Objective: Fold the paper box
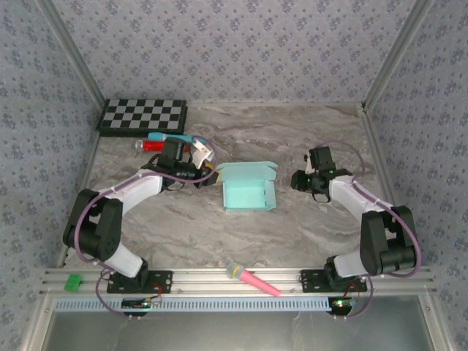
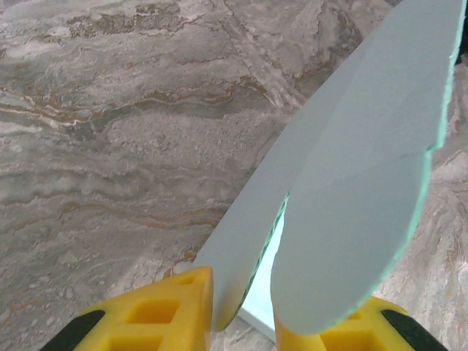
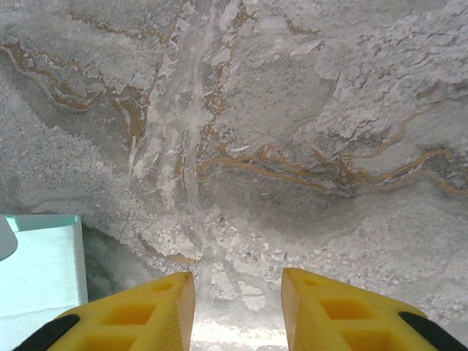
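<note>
Marble bench (image 1: 307, 227), mid-frame: left pincer (image 2: 243, 307) pinches the paper box (image 1: 247, 188) by its rounded flaps (image 2: 351, 219) (probably for tucking). Right pincer (image 3: 238, 307) hangs part-open, empty.

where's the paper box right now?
Top view: the paper box sits mid-table, its left flaps between the fingers of the left tool, with the right tool just off its right side.
</note>
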You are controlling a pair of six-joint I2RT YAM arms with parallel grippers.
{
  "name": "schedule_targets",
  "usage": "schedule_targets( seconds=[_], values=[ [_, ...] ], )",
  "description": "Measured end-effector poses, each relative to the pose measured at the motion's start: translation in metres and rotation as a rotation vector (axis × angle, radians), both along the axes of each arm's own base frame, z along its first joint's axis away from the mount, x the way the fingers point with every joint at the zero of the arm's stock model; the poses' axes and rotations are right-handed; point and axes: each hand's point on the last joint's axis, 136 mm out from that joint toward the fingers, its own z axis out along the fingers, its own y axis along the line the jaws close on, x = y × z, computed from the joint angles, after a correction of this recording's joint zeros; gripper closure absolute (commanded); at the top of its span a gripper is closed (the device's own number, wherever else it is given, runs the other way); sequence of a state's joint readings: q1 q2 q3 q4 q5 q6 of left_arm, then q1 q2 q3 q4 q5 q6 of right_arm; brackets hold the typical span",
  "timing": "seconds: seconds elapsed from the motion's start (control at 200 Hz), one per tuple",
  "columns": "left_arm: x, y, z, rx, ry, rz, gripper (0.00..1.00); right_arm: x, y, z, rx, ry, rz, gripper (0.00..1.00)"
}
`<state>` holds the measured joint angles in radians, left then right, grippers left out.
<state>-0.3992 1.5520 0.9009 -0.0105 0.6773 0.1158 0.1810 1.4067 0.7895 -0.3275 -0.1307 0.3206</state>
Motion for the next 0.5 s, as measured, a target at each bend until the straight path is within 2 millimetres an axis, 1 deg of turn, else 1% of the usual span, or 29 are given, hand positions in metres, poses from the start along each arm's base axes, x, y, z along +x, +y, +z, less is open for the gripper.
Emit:
schedule_targets(
  seconds=[0.125,0.26,0.41,0.5],
  values=[
    [0.000,-0.004,-0.005,-0.018,0.026,-0.010,0.81,-0.001,0.003,-0.004,0.009,0.014,0.009,0.62],
    [0.000,-0.006,-0.007,-0.031,0.043,-0.018,0.90,-0.002,0.005,-0.008,0.013,0.026,0.015,0.62],
    [0.001,-0.007,-0.008,-0.033,0.048,-0.016,0.93,-0.003,0.010,-0.010,0.019,0.031,0.030,0.62],
    [0.001,-0.007,-0.008,-0.033,0.049,-0.015,0.96,-0.004,0.017,-0.009,0.028,0.027,0.052,0.61]
  ],
)
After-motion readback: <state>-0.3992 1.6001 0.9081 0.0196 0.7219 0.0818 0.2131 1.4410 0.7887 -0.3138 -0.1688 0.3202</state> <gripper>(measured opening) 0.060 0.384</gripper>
